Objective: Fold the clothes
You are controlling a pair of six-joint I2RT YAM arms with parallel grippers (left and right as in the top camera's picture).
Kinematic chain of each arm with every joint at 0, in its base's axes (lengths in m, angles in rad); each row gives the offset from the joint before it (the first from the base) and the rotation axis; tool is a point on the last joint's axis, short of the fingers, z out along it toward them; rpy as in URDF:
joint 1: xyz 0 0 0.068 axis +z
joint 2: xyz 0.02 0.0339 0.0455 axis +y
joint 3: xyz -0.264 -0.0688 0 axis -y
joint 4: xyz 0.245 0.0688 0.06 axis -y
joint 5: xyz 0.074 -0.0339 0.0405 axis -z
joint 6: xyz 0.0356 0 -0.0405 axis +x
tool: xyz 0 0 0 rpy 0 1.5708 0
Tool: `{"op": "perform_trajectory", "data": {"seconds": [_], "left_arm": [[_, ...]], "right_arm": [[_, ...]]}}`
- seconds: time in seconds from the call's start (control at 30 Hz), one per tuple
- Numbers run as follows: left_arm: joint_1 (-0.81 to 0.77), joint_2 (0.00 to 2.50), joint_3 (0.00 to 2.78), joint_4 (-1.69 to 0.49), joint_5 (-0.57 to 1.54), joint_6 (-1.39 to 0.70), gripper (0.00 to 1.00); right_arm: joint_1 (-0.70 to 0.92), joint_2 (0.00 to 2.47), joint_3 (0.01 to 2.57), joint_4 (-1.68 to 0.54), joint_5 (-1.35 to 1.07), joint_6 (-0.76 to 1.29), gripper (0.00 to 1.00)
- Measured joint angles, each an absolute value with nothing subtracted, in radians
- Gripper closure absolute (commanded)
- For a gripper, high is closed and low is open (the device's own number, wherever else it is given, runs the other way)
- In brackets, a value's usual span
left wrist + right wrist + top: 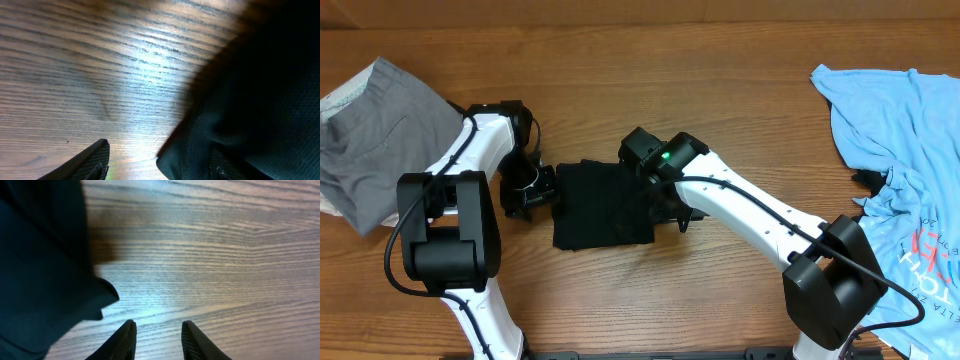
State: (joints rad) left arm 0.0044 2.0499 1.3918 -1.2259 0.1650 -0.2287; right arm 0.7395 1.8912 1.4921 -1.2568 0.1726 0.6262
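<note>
A black garment [605,205] lies folded into a rough rectangle at the table's centre. My left gripper [528,192] is at its left edge. In the left wrist view the gripper [150,160] is open. One finger rests over bare wood and the black cloth [250,110] covers the other finger's side. My right gripper [672,212] is at the garment's right edge. In the right wrist view it [157,330] is open and empty over bare wood, with the black cloth [45,265] just to its left.
A grey garment [380,130] lies crumpled at the far left. A light blue shirt [910,170] with red print lies spread at the right edge. Bare wooden table [720,90] runs behind and in front of the black garment.
</note>
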Motion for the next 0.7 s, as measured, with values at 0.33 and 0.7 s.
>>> {"op": "perform_trajectory", "data": {"seconds": [0.33,0.7], "left_arm": [[0.004,2.050,1.392,-1.223,0.170,-0.229,0.33],[0.005,2.050,1.391,-1.222,0.170,-0.229,0.32]], "right_arm": [[0.649,1.891,1.603,-1.000,0.037,0.360,0.56],[0.559,1.946,1.557,-0.951,-0.239,0.258,0.92]]}}
